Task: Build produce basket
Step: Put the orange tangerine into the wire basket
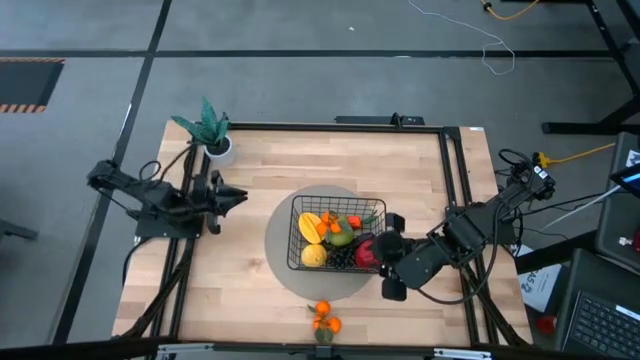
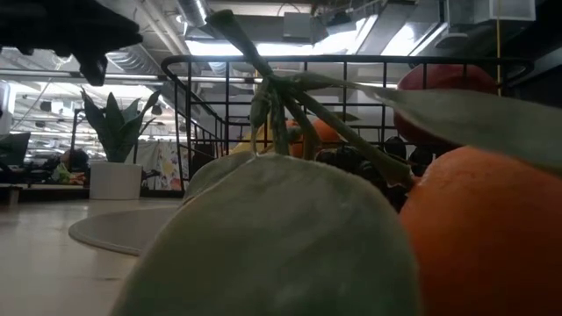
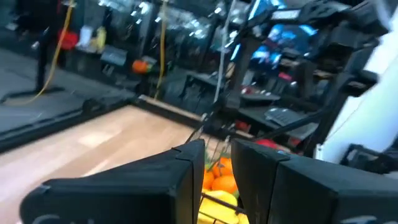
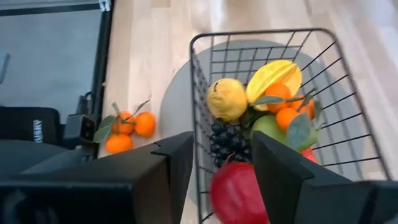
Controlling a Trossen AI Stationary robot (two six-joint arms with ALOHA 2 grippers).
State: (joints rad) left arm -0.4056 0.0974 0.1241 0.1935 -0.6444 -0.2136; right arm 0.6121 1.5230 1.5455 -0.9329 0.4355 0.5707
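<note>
The black wire basket [image 1: 335, 235] stands on a round grey mat [image 1: 290, 275] at mid-table. It holds a starfruit [image 4: 273, 78], a lemon [image 4: 227, 98], black grapes [image 4: 229, 144], a green pear [image 4: 273, 129], small tangerines [image 4: 283, 106] and a red apple [image 4: 239, 193]. A cluster of tangerines with leaves [image 1: 323, 320] lies on the table near its front edge. My right gripper [image 1: 385, 252] is open at the basket's right side. Its fingers are well above the apple, with a gap between them. My left gripper [image 1: 240, 195] waits at the table's left, its fingers a little apart and empty.
A teal leafy plant in a white pot [image 1: 212, 135] stands at the far left corner. The leafy tangerine cluster [image 2: 474, 237] fills the low view close to the camera. Bare wood lies left of the mat and along the far edge.
</note>
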